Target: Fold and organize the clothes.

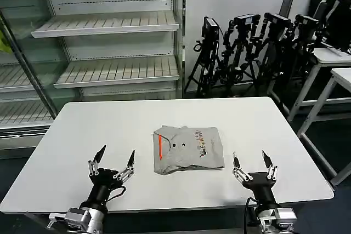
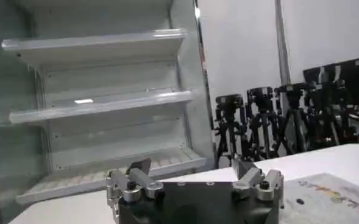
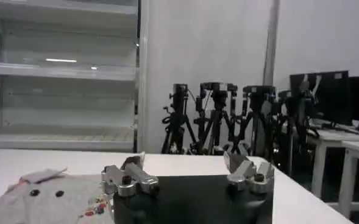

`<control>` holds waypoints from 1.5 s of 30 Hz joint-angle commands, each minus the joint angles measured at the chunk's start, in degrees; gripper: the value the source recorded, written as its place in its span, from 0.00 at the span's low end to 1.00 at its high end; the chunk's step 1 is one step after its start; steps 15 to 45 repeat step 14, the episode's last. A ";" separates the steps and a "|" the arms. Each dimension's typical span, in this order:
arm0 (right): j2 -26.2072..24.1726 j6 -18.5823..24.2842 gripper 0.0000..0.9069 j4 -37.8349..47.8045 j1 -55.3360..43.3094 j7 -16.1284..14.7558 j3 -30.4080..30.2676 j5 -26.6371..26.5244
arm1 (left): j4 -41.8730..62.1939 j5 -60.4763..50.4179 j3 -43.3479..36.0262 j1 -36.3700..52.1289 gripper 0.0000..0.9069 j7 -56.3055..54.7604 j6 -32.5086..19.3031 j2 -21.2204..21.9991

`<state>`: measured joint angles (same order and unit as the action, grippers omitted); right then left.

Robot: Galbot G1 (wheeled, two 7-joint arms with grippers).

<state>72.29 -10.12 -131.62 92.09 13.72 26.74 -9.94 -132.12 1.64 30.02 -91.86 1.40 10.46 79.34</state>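
Head view: folded T-shirt (image 1: 188,149) lies mid-tabletop (image 1: 82,130); left gripper (image 1: 112,164) at 7 o'clock, right gripper (image 1: 253,163) at 5, fingers apart. Square its edges gently.

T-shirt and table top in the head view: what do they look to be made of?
T-shirt: soft knit fabric, probably cotton, matte light grey; it lies folded with limp edges and small creases, and bears a multicoloured print and an orange-red mark.
Table: a smooth, hard white top, likely laminate or painted board; flat, even, faint sheen. What lies under the surface cannot be told.
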 commanded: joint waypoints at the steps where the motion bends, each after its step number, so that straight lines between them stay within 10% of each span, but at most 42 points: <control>1: 0.42 -0.04 1.00 -0.51 0.06 0.40 0.15 0.99 | -0.79 -0.56 0.24 -1.01 1.00 0.61 0.06 0.34; 45: 0.85 -0.72 1.00 -0.52 -0.68 0.13 0.76 0.00 | -0.94 -0.29 -0.72 -0.75 1.00 0.74 1.02 0.30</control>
